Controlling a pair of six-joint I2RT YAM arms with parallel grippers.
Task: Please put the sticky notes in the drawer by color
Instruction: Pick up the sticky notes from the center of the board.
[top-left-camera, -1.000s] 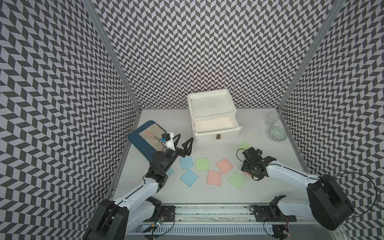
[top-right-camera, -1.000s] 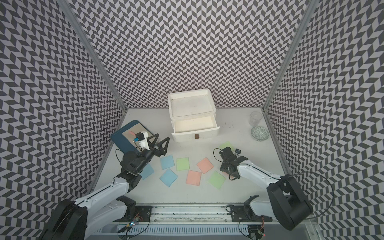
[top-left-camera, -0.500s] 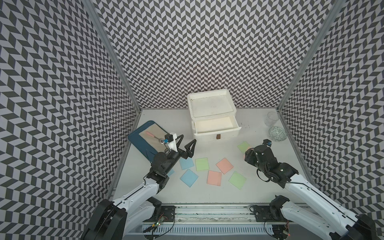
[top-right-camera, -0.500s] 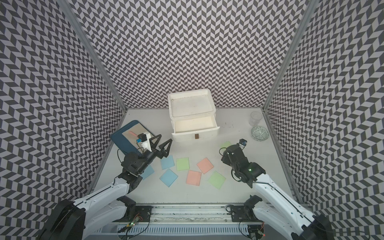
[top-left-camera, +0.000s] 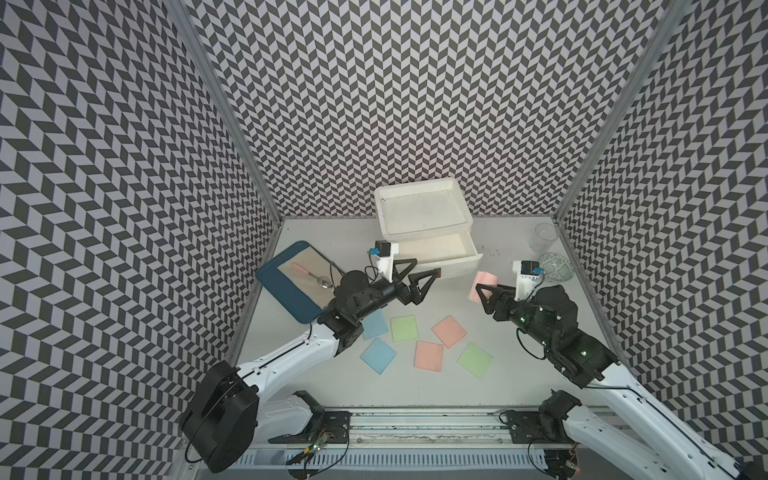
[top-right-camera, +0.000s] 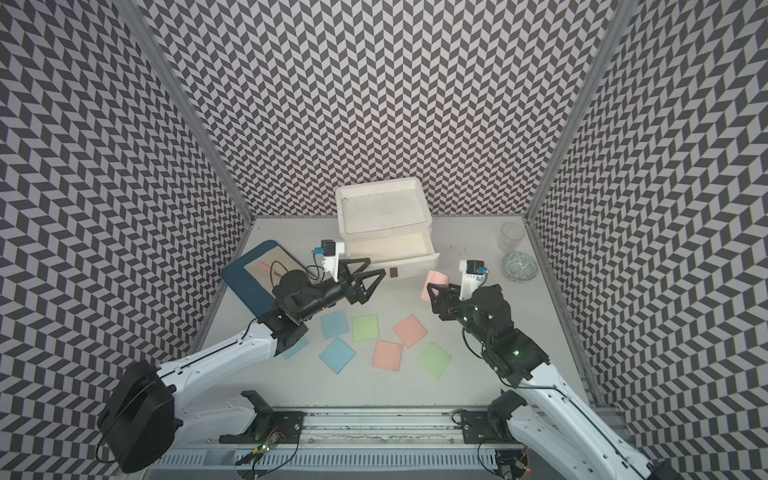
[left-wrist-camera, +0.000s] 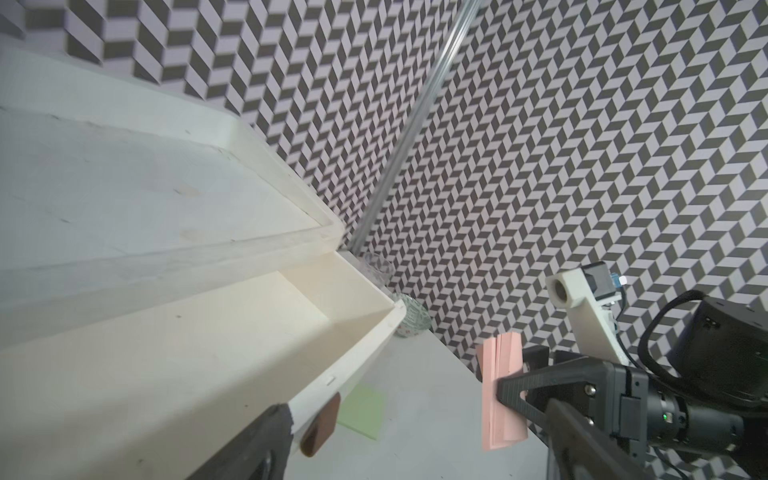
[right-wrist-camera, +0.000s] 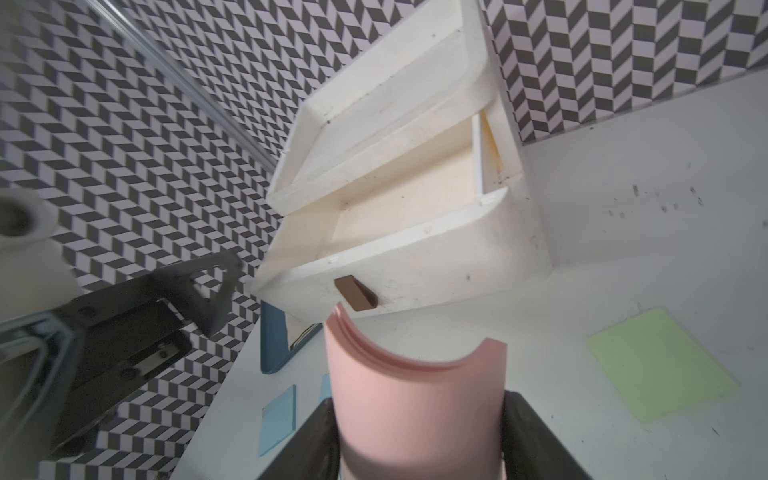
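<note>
Your right gripper (top-left-camera: 482, 291) is clamped on a salmon-pink paper sticky note (right-wrist-camera: 415, 395). It holds the note off the table, just right of the front corner of the white plastic drawer box (top-left-camera: 455, 266), whose drawer is pulled out.

The paper is bowed into an arc between the jaws and its edge shows layers (possibly more than one sheet). It could spring free or shed a sheet if you loosen early, or snag the drawer's front wall if you come in low.

Your left gripper (top-left-camera: 428, 267) stands wide open and empty beside the small brown handle (top-right-camera: 394, 272). That is close to your likely path, so the arms could clash.

The drawer walls look smooth, rigid and scuffed. A pale blue square (top-left-camera: 378, 353), a light green square (top-left-camera: 404, 328) and a pink square (top-left-camera: 449, 331) lie thin and flat on the matte grey table (top-left-camera: 457, 390), hard to get under.
</note>
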